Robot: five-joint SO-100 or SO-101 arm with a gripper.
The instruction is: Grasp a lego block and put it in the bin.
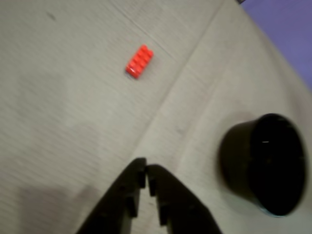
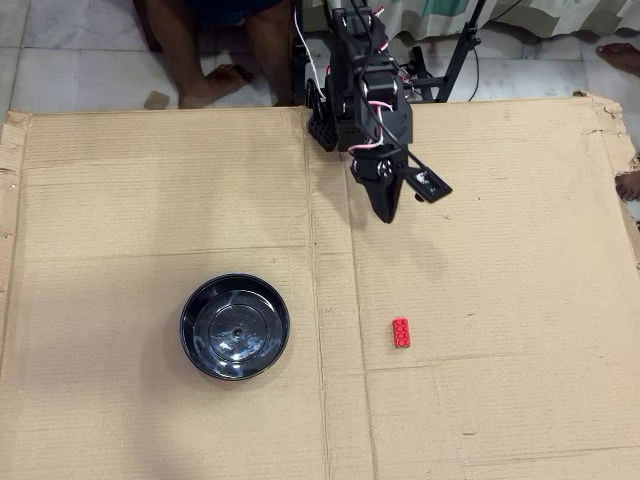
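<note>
Overhead view, left to right: round shallow glossy black plastic bowl, the bin (image 2: 235,326), sits at about 8 o'clock from frame centre, empty. Small bright red studded plastic lego block (image 2: 401,332) lies at roughly 5 o'clock, well apart from the bin, flat on the surface, studs up, long axis near vertical in that view. Black arm hangs at 12 o'clock; its hand (image 2: 387,212) is well short of the block, clear of everything.

Wrist view: block (image 1: 139,61) at 11 o'clock, bin (image 1: 265,163) at 4 o'clock, hand (image 1: 146,171) at 6 o'clock. Jaws clenched, tips nearly touching, nothing between them. They need to open before descent.

Handling, as a judgement: block is light, rigid, smooth-sided, likely to skate or tip if nudged by one finger first. Best grip is across the short width, fingers on the two long side walls, centred. Not fragile; can be dropped into the bin.

Surface: flattened brown corrugated cardboard sheet (image 2: 520,240) with fold creases, one crease running close to the block. Beyond the top edge: tiled floor, a person's bare feet (image 2: 220,82), stand legs.
</note>
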